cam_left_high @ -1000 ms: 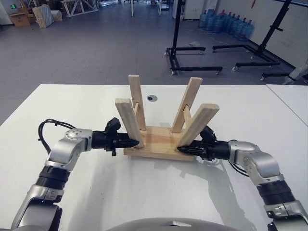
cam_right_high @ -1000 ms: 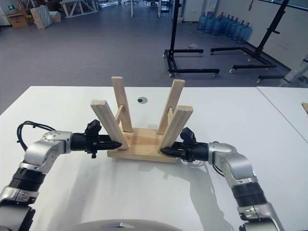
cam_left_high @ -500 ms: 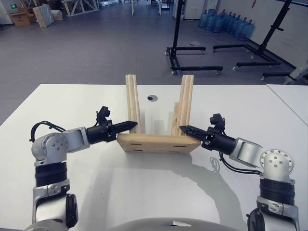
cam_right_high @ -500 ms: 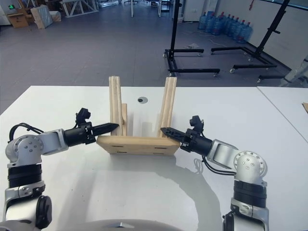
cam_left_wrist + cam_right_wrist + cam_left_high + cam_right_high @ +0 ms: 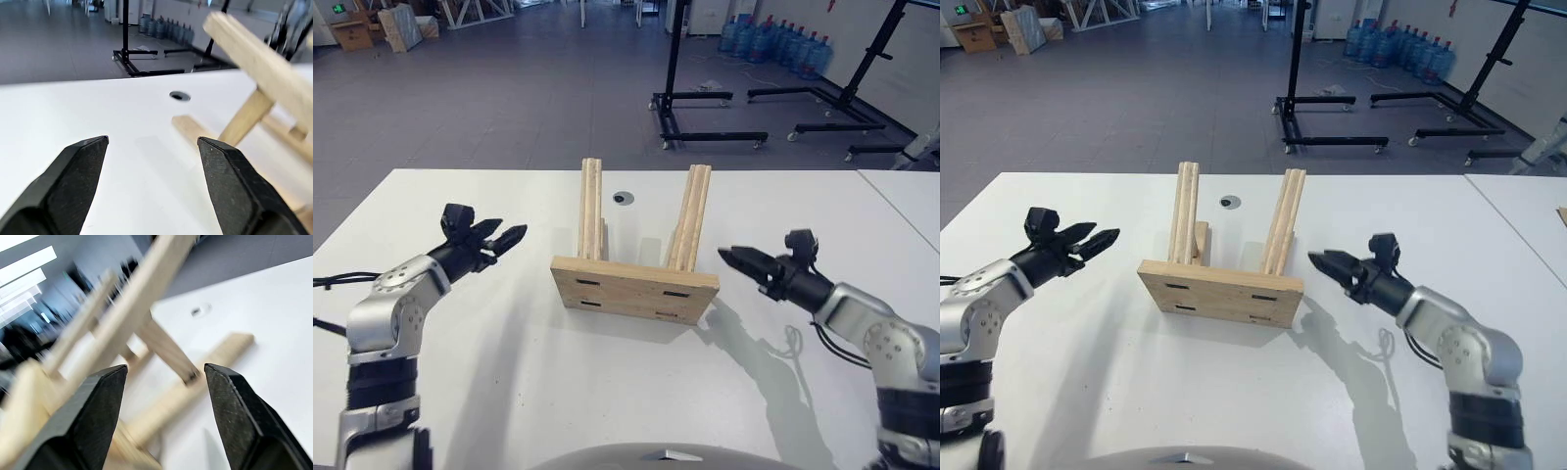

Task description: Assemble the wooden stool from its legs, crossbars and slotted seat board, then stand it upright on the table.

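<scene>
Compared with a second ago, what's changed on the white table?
The pale wooden stool tipped from upside down onto its side, slotted seat facing the robot. The left gripper and right gripper let go, jaws open, and drew back sideways. It stays assembled.

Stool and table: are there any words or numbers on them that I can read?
Stool: none, just bare wood with slots.
Table: none.
Green sign far back in the room: too small to read.
Water bottles far back: labels too small to read.
</scene>
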